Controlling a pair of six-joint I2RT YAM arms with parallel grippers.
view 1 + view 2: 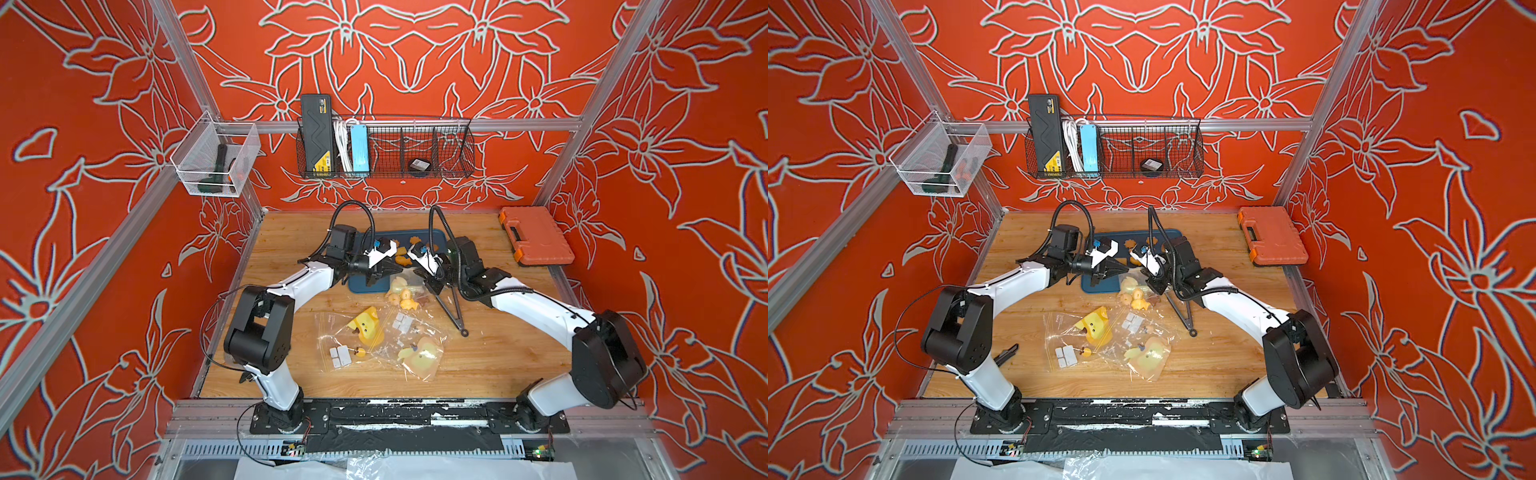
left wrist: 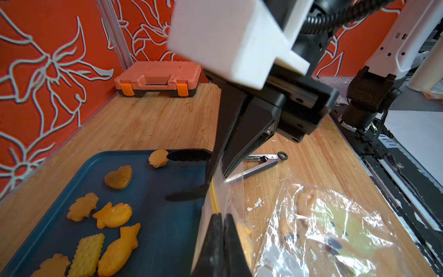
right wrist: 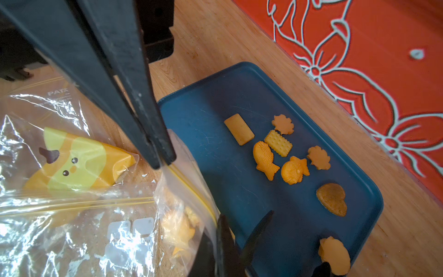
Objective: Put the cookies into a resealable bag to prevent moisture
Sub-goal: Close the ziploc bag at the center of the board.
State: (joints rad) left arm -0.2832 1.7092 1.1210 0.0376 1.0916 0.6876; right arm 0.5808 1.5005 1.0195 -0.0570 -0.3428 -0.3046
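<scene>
The resealable bag point(image 1: 400, 286) hangs between my two grippers at the near edge of the blue tray point(image 1: 360, 286). My left gripper point(image 2: 221, 215) is shut on its yellow zip strip point(image 2: 214, 199). My right gripper point(image 3: 219, 220) is shut on the same strip farther along, so the top edge is stretched between them. Some cookies point(image 3: 177, 225) show inside the bag, blurred by the crinkled plastic. Several cookies point(image 3: 287, 156), among them fish, flowers, a rectangle and a brown heart point(image 2: 118, 177), lie on the tray point(image 3: 215, 134).
Black-tipped tongs point(image 1: 453, 309) lie on the wood with their tips point(image 2: 189, 156) over the tray's corner. Two similar printed bags point(image 1: 361, 328) point(image 1: 419, 353) lie flat nearer the front. An orange toolbox point(image 1: 536, 241) stands at the back right.
</scene>
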